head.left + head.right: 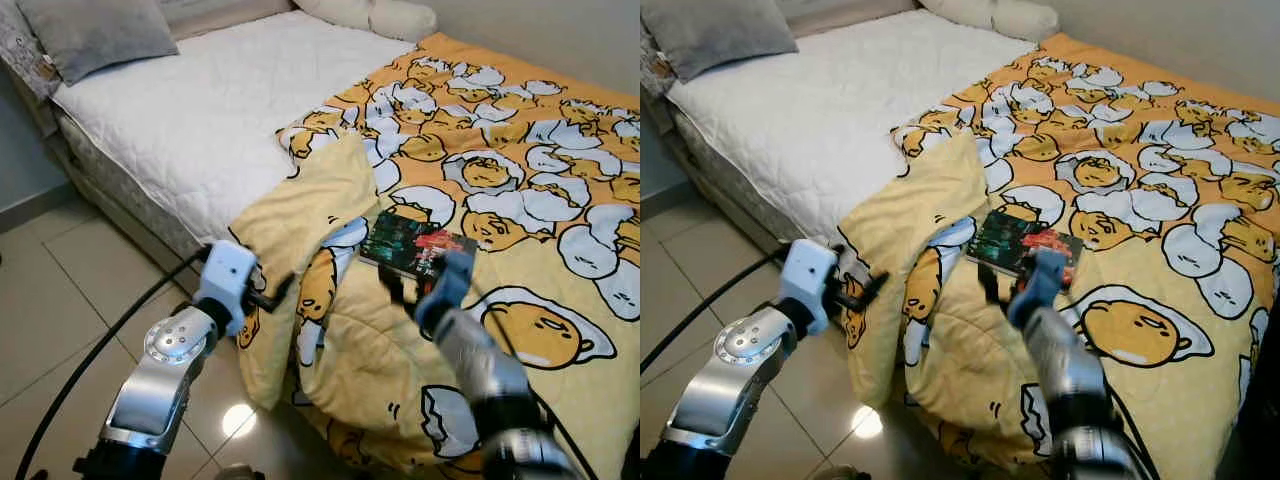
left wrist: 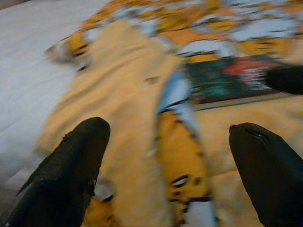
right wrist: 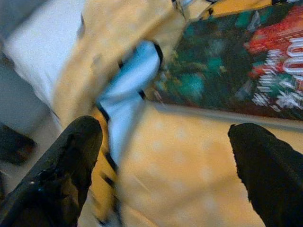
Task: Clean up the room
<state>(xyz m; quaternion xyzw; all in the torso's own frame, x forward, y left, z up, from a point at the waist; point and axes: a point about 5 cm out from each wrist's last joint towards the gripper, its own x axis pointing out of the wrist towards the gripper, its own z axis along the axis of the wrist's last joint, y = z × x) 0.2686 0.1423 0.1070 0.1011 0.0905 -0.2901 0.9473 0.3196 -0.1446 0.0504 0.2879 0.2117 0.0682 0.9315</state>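
Blanket yellow-orange, egg-character print; book dark green-red cover; mattress white quilted; pillow grey.

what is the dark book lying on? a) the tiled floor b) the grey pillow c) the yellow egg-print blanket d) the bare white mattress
c: the book lies flat on the yellow egg-print blanket, near its folded-back edge, with the right claw open just in front of it.
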